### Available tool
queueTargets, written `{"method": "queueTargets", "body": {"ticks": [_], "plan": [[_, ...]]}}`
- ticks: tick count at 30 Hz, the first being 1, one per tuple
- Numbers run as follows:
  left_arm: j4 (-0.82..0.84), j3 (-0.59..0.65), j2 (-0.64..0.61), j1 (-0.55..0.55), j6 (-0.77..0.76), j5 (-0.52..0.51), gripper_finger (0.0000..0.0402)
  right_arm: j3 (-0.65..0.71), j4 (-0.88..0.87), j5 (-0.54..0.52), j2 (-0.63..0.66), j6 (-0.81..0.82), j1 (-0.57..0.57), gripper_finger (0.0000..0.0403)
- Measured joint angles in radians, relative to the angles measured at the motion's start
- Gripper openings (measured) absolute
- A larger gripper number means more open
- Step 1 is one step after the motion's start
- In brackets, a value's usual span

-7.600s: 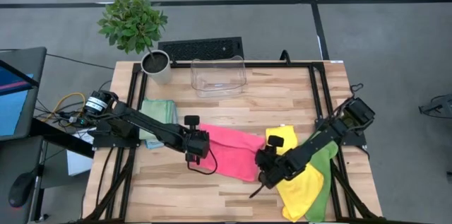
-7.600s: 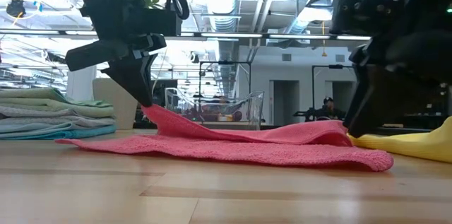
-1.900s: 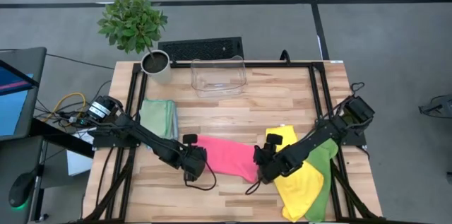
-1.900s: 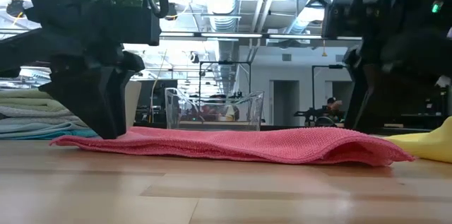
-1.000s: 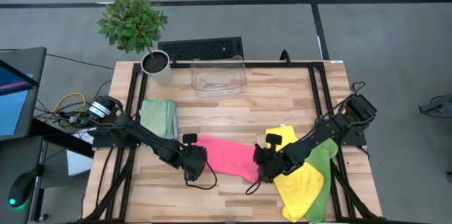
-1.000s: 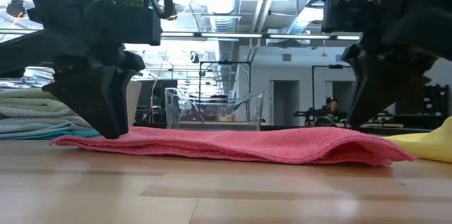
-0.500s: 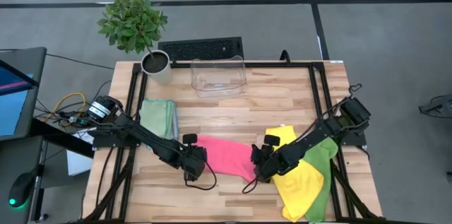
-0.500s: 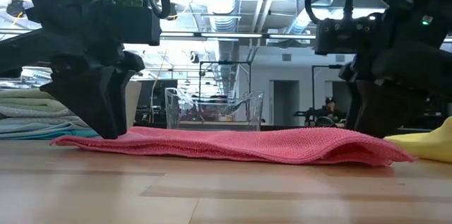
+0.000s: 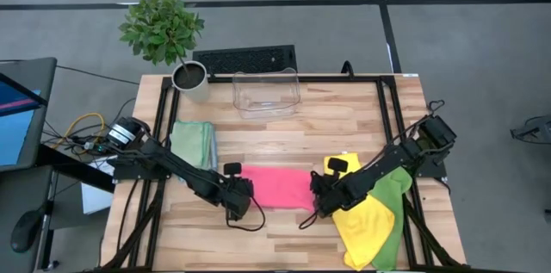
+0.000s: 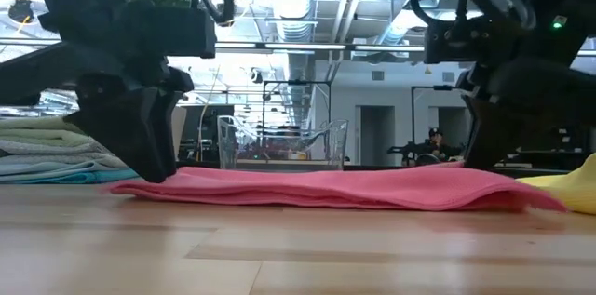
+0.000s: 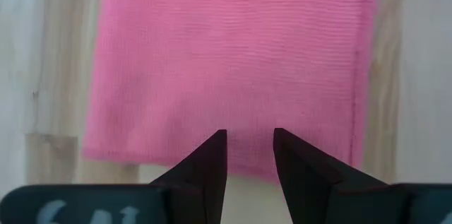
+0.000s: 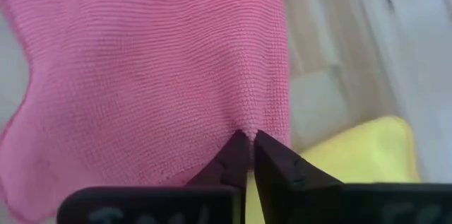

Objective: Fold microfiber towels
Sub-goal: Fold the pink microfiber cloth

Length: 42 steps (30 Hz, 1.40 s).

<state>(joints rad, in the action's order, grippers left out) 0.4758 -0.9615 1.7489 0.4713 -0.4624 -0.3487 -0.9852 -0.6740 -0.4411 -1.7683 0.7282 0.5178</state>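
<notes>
A pink towel [image 9: 275, 189] lies folded into a flat strip on the wooden table, between my two grippers. My left gripper [image 11: 248, 136] stands at the strip's left end [image 10: 154, 183], its fingertips a little apart, with flat pink cloth showing between them. My right gripper [image 12: 247, 136] is at the strip's right end [image 9: 310, 195], shut on the cloth. A yellow towel [image 9: 366, 221] and a green towel [image 9: 394, 194] lie just right of it. Folded towels sit in a stack [image 9: 193, 142] at the table's left. My left gripper's fingertips [image 11: 215, 143] stand on the pink towel's left edge [image 11: 247, 160], slanting down from the table's left. The cloth lies flat on the table under them and shows no pucker. My right gripper pinches the towel's right edge [image 12: 246, 126] between its two fingertips, where the cloth puckers to a point. The fingers slant down from the table's right. That end lies low on the table, and the strip runs flat and drawn out toward my left gripper.
A clear plastic bin [image 9: 267, 92] stands at the table's far edge, with a potted plant [image 9: 190, 79] to its left. The yellow towel's corner [image 12: 367, 153] lies right beside my right gripper. Bare wood shows along the near edge [image 9: 275, 238].
My right gripper has closed on the pink towel's right end and drawn it toward the table's right edge. The hump near that end has flattened, and the slanting near-right corner now lies square. The towel's left end has slid slightly right.
</notes>
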Motion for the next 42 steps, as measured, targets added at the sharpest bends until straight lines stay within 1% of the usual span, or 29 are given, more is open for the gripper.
{"method": "queueTargets", "body": {"ticks": [2, 4, 7, 9, 11, 13, 17, 19, 20, 22, 24, 27, 34, 36, 38, 40, 42], "plan": [[-0.013, 0.003, 0.006, 0.000, 0.009, 0.001, 0.0110, 0.000, -0.014, -0.006, 0.000, 0.007, -0.010, 0.0045], [-0.077, 0.014, 0.021, 0.000, 0.010, 0.004, 0.0110, 0.000, -0.041, -0.023, 0.000, 0.022, -0.020, 0.0045], [-0.166, 0.063, 0.018, 0.000, 0.007, 0.003, 0.0110, 0.000, -0.077, -0.053, 0.012, 0.032, -0.034, 0.0045], [-0.243, 0.094, 0.016, 0.001, -0.007, -0.003, 0.0109, 0.000, -0.071, -0.063, 0.043, 0.032, -0.029, 0.0045], [-0.280, 0.115, 0.011, 0.004, -0.011, -0.003, 0.0104, -0.002, -0.038, -0.083, 0.079, 0.031, -0.011, 0.0045], [-0.314, 0.129, 0.012, 0.004, -0.012, 0.000, 0.0093, -0.001, -0.039, -0.103, 0.117, 0.031, 0.010, 0.0045], [-0.369, 0.153, 0.012, 0.004, -0.011, 0.000, 0.0056, -0.001, 0.002, -0.130, 0.164, 0.033, 0.050, 0.0046], [-0.377, 0.160, 0.013, 0.003, -0.011, 0.000, 0.0035, -0.003, 0.024, -0.170, 0.171, 0.031, 0.071, 0.0046], [-0.378, 0.165, 0.013, 0.004, -0.011, 0.000, 0.0025, -0.002, -0.014, -0.208, 0.171, 0.040, 0.083, 0.0046], [-0.387, 0.181, 0.014, 0.006, -0.026, -0.005, 0.0009, 0.009, -0.135, -0.278, 0.171, 0.132, 0.095, 0.0046], [-0.401, 0.195, 0.014, 0.005, -0.050, -0.004, 0.0005, 0.012, -0.194, -0.307, 0.171, 0.218, 0.090, 0.0046], [-0.434, 0.217, 0.013, 0.008, -0.067, -0.005, 0.0010, 0.024, -0.220, -0.310, 0.171, 0.269, 0.088, 0.0046], [-0.463, 0.224, 0.015, 0.009, -0.063, -0.007, 0.0010, 0.025, -0.209, -0.294, 0.171, 0.267, 0.076, 0.0049], [-0.476, 0.224, 0.017, 0.009, -0.062, -0.003, 0.0009, 0.026, -0.208, -0.270, 0.171, 0.256, 0.061, 0.0061], [-0.476, 0.224, 0.017, 0.009, -0.062, -0.002, 0.0009, 0.026, -0.209, -0.227, 0.171, 0.231, 0.035, 0.0085], [-0.476, 0.224, 0.017, 0.009, -0.069, -0.001, 0.0009, 0.026, -0.213, -0.186, 0.171, 0.195, 0.006, 0.0120], [-0.476, 0.224, 0.017, 0.009, -0.082, 0.000, 0.0009, 0.026, -0.256, -0.181, 0.176, 0.167, -0.015, 0.0162]]}}
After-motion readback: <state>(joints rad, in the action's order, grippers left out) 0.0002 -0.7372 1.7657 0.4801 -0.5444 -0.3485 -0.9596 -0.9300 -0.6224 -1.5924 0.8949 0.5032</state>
